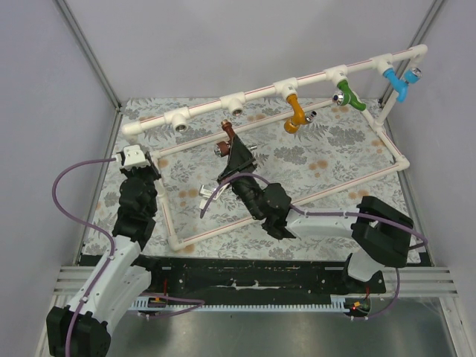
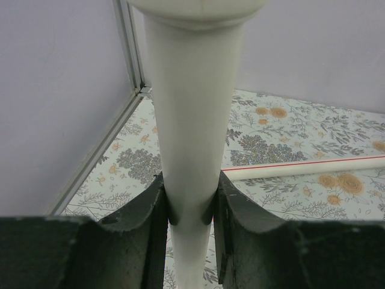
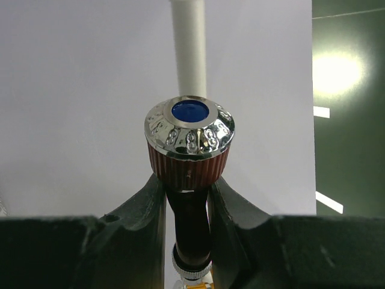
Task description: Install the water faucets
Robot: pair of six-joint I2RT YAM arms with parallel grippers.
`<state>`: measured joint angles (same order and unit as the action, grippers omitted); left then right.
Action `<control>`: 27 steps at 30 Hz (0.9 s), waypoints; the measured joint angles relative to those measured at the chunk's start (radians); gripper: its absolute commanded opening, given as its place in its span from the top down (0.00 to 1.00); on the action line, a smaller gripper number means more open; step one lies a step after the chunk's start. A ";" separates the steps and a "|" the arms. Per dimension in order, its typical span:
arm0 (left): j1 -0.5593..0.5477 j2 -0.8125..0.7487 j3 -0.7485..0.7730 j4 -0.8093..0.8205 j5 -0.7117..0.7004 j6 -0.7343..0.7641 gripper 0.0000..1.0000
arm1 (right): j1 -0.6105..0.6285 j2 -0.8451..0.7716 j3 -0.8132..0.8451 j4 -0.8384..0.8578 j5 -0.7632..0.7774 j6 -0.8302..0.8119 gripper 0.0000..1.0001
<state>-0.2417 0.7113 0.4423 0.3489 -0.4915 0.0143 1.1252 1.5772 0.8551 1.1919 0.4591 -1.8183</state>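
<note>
Plain pale lilac-grey walls close the scene on the far side and both flanks, meeting slim silver aluminium corner posts that slant up at left and right. The table wears a white cloth printed with grey foliage and orange blossoms — it runs from the far wall to a ribbed aluminium rail at the near side. Nearer still lies a dull brushed-metal surface. The light is soft and even. In the right wrist view a dark panel at the right carries a bright round glare and thin pale streaks.
</note>
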 measured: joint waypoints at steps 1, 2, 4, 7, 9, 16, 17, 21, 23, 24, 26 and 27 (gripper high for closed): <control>0.000 0.000 0.000 0.000 0.000 0.000 0.98 | 0.001 0.024 0.008 0.004 0.016 -0.027 1.00; 0.000 0.000 0.000 0.000 0.000 0.000 0.98 | 0.001 0.040 0.016 0.005 0.031 -0.049 1.00; -0.002 -0.001 0.000 -0.002 0.000 0.000 0.98 | 0.001 0.047 0.023 0.007 0.052 -0.081 1.00; -0.004 -0.002 0.000 -0.002 -0.002 0.000 0.98 | 0.001 0.043 0.043 0.025 0.080 -0.111 1.00; -0.009 -0.002 0.000 -0.003 -0.005 0.001 0.98 | 0.007 0.037 0.044 0.025 0.092 -0.124 1.00; -0.017 -0.002 0.000 -0.003 -0.013 0.001 0.98 | 0.054 -0.134 0.026 -0.089 0.144 -0.091 1.00; -0.018 -0.002 0.000 -0.003 -0.015 0.001 0.98 | 0.058 -0.164 0.026 -0.102 0.154 -0.080 1.00; -0.019 -0.002 0.000 -0.003 -0.019 0.001 0.98 | 0.065 -0.210 0.030 -0.103 0.195 -0.056 1.00; -0.020 -0.002 0.000 -0.003 -0.021 0.001 0.98 | 0.064 -0.201 0.030 -0.115 0.206 -0.048 1.00; -0.021 -0.002 0.000 -0.003 -0.021 0.001 0.98 | 0.064 -0.193 0.030 -0.121 0.211 -0.044 1.00; -0.022 -0.003 0.000 -0.003 -0.022 0.001 0.98 | 0.064 -0.175 0.030 -0.136 0.213 -0.037 1.00; -0.023 -0.003 0.000 -0.003 -0.023 0.001 0.98 | 0.064 -0.166 0.030 -0.142 0.213 -0.033 1.00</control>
<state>-0.2642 0.7086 0.4423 0.3462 -0.5140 0.0154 1.1893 1.4109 0.8852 1.0500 0.6720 -1.8511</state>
